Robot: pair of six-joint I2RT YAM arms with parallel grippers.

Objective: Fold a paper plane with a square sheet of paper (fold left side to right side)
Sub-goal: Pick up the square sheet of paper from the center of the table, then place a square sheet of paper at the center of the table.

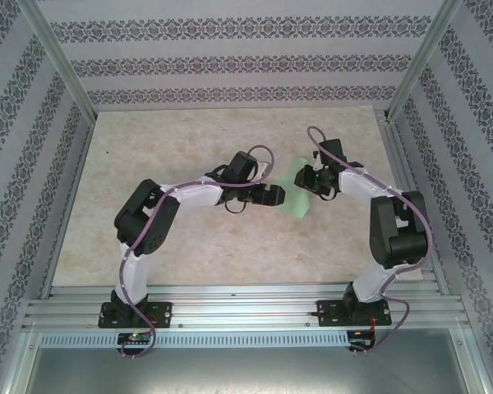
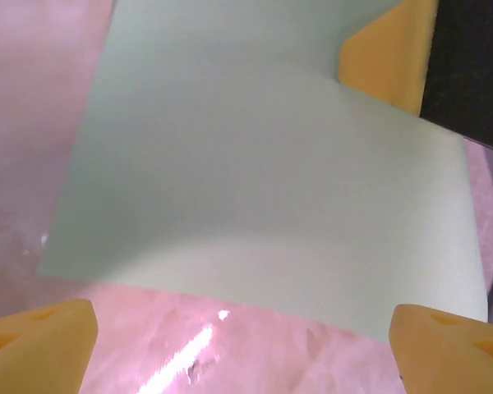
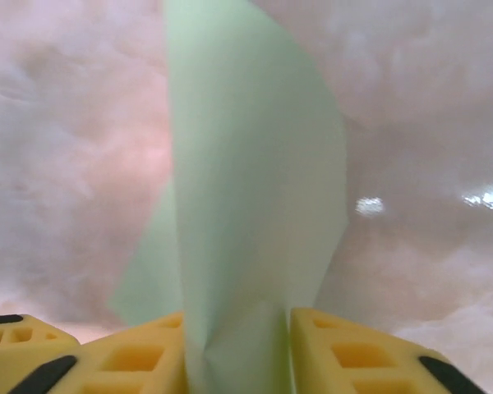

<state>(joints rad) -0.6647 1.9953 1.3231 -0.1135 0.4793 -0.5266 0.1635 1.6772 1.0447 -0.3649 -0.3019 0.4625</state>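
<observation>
The thin, light green square sheet of paper [image 1: 298,195] lies on the right half of the pale marbled tabletop [image 1: 189,148], about midway between its far and near edges. It is not flat. In the left wrist view it bends in a soft curve, and one part is lifted off the surface.

The right gripper [image 3: 238,357] is closing its yellow padded fingers [image 3: 353,353] on one edge of the sheet, which stands upright between them. The left gripper [image 2: 238,353] is wide open and holds nothing. Its fingertips are moving near the closest edge of the sheet.

The step in hand seems to be taking hold of the sheet, before bringing one side over to the other. To do it well, I think the right gripper should carry its edge in a low arc until it meets the opposite edge exactly. Meanwhile the left gripper should press the resting part so it does not slide. The crease should be pressed only when the edges match.
</observation>
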